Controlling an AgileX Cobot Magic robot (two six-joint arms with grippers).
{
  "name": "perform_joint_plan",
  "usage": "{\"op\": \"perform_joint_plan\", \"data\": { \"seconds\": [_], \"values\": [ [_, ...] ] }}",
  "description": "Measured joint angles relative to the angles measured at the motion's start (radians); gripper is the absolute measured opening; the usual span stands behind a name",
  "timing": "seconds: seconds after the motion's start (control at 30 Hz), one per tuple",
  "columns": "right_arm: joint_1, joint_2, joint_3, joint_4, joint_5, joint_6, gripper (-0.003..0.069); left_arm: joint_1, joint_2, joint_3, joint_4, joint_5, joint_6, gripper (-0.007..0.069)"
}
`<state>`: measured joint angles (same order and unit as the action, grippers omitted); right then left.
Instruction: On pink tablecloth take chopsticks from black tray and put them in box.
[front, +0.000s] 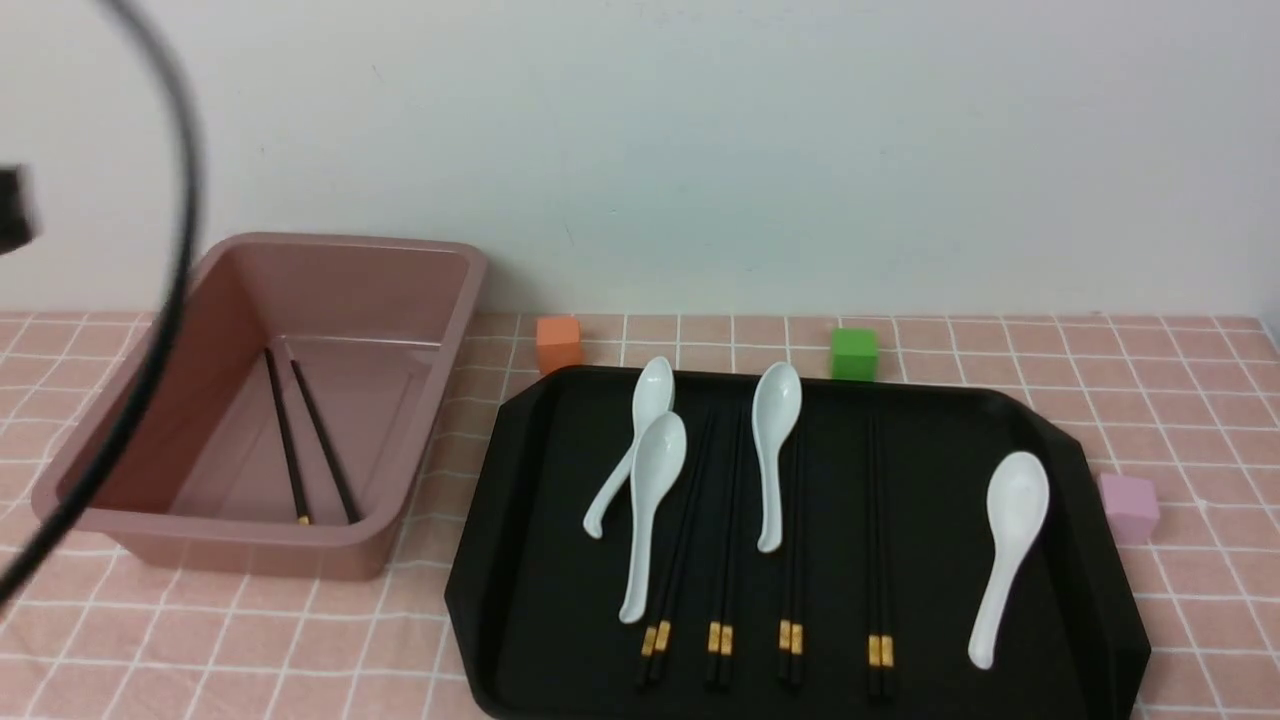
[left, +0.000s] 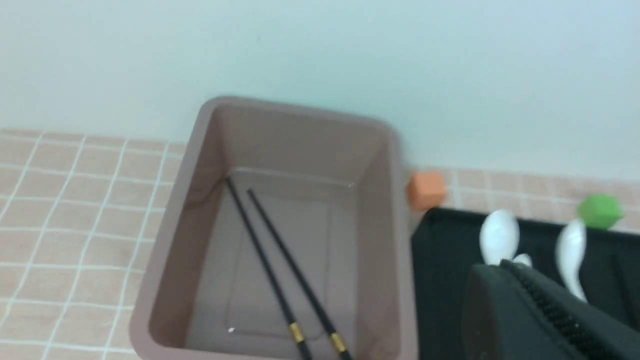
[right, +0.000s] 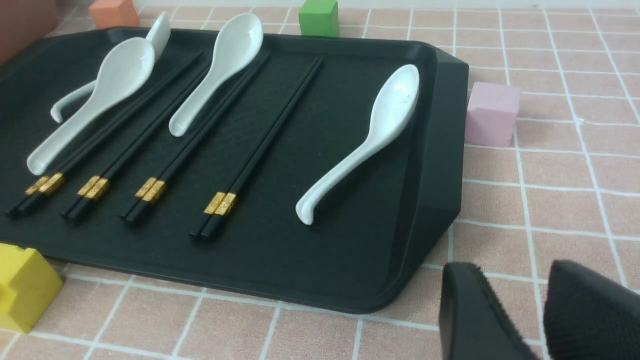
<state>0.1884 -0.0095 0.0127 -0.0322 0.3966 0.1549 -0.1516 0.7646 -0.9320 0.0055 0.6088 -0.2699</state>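
Note:
The black tray (front: 930, 560) lies on the pink tablecloth (front: 1180, 400) and holds several pairs of black chopsticks (front: 878, 560) with gold bands, side by side. One more pair of chopsticks (front: 300, 440) lies inside the pink-brown box (front: 370, 290) to the tray's left. In the left wrist view, my left gripper (left: 505, 265) is shut and empty above the tray's (left: 440, 260) edge beside the box (left: 300, 140). My right gripper (right: 512, 270) is open and empty over the cloth by the tray's (right: 325, 250) near right corner. Neither gripper shows in the front view.
Several white spoons (front: 1010, 540) lie on the tray among the chopsticks, some resting on them. An orange cube (front: 558, 343) and a green cube (front: 853, 352) stand behind the tray, a pink cube (front: 1129, 508) at its right, a yellow block (right: 25, 285) at its front. A black cable (front: 170, 290) hangs at left.

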Motion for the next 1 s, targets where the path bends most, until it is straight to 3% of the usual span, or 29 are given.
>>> {"op": "perform_joint_plan", "data": {
  "seconds": [0.23, 0.43, 0.57, 1.0],
  "values": [
    [0.0, 0.0, 0.0, 0.0, 0.0, 0.0, 0.024, 0.0, -0.468, 0.408, -0.067, -0.15, 0.007, -0.0013],
    [0.0, 0.0, 0.0, 0.0, 0.0, 0.0, 0.024, 0.0, -0.703, 0.654, -0.129, -0.306, 0.007, -0.0013],
    [0.0, 0.0, 0.0, 0.0, 0.0, 0.0, 0.024, 0.0, -0.743, 0.769, -0.174, -0.389, 0.007, -0.0013],
    [0.0, 0.0, 0.0, 0.0, 0.0, 0.0, 0.024, 0.001, -0.747, 0.922, -0.157, -0.384, 0.007, -0.0013]
  ]
}}
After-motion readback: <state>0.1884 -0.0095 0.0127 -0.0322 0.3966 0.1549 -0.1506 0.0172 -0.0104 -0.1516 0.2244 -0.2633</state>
